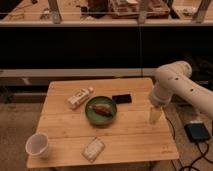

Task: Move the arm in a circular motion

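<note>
The cream-white arm point(176, 82) reaches in from the right, its bulbous joint above the right edge of the wooden table point(65, 131). Its slim pale tip, the gripper point(154, 115), points down over the table's right side, right of the green bowl point(91, 112). It holds nothing that I can see.
The green bowl holds a brown food item point(102, 109). A black phone point(122, 98) lies to its right, a white bottle point(79, 97) to its left. A white cup point(38, 145) stands at the front left, a wrapped snack point(93, 149) at the front. A dark box point(198, 132) with cables lies on the floor at right.
</note>
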Controlling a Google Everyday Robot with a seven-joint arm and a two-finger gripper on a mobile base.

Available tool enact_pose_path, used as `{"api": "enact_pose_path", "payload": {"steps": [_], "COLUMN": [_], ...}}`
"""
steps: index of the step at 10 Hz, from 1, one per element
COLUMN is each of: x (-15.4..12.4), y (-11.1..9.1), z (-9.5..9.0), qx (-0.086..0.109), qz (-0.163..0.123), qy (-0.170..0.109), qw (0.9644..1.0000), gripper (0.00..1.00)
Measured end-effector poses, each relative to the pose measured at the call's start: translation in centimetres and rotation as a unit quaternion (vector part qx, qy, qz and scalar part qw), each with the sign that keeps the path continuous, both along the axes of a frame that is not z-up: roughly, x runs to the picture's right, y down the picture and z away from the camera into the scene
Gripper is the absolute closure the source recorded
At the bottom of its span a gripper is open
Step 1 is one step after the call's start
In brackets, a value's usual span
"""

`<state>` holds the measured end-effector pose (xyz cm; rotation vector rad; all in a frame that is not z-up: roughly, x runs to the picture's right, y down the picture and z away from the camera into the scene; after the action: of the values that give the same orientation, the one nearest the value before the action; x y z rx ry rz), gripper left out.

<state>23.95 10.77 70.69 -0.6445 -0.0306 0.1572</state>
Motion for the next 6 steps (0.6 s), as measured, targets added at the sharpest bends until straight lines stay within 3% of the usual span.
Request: {"api": "enact_pose_path", "payload": {"steps": [3,6], "x": [-0.9,-6.6], "y": [2.3,5.4], "z": [-1.9,-4.1], "qx": [-0.005,-0.013], "qz": [-0.026,-0.049], "qy": [-0.019,-0.041], "qw": [0.9995,0.9978], "gripper": [0.20,0.20]}}
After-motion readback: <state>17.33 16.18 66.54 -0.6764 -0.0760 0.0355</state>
